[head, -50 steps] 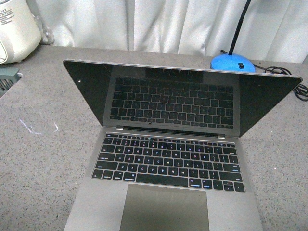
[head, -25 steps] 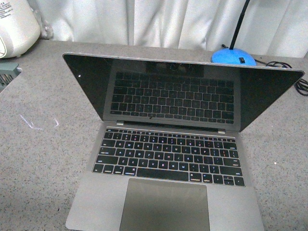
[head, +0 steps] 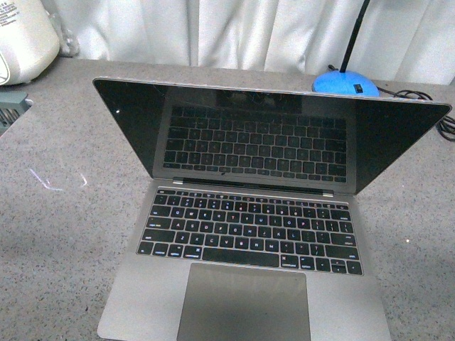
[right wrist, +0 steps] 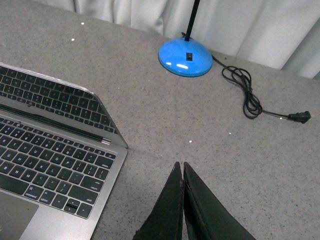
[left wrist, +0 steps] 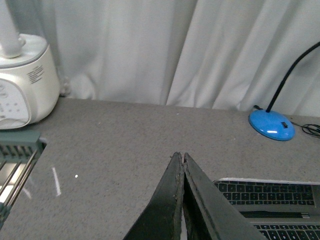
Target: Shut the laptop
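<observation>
The grey-silver laptop (head: 245, 298) lies open in the middle of the grey table, its glossy black screen (head: 270, 138) tilted back and mirroring the black keys. Neither arm shows in the front view. My left gripper (left wrist: 180, 156) is shut and empty, held above the table beside the laptop (left wrist: 280, 200), which shows past its fingers. My right gripper (right wrist: 180, 165) is shut and empty, held above the bare table off the laptop's (right wrist: 50, 150) side near the hinge corner.
A blue lamp base (head: 344, 84) with a black stalk stands behind the laptop, and its black cord (right wrist: 247, 97) trails over the table. A white appliance (head: 21, 39) and a grey rack (left wrist: 17, 160) stand at the far left. White curtains hang behind.
The view shifted slightly in the first half second, so the laptop sits a little higher in frame. Since then nothing has visibly moved. The lid's angle looks the same.
</observation>
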Robot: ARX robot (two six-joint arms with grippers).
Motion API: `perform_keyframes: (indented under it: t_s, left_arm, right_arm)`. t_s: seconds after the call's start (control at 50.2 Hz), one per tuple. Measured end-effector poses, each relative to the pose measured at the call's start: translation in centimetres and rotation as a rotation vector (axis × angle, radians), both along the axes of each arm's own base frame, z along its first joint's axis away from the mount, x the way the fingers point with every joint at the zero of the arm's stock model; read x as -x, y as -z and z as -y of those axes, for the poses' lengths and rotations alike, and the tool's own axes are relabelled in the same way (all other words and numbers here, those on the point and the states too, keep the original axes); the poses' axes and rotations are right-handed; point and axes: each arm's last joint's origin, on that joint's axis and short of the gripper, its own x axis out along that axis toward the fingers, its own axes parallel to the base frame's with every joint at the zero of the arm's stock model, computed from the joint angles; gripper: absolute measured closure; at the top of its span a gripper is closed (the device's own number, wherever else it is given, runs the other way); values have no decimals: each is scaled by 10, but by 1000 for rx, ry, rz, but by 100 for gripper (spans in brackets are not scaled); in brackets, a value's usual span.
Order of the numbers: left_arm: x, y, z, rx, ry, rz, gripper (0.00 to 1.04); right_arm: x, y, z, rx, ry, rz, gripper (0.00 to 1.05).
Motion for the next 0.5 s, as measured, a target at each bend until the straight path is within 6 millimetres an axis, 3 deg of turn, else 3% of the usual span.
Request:
perform_keyframes:
  t_s: [0.398, 0.498]
  left_arm:
    - [-38, -14, 5, -47, 60, -49, 101]
    - [-57, -14, 7, -65, 60, -88, 101]
  right_arm:
    - [-61, -14, 0, 48, -41, -46, 103]
    - [-79, -14, -6, 84, -83, -44, 103]
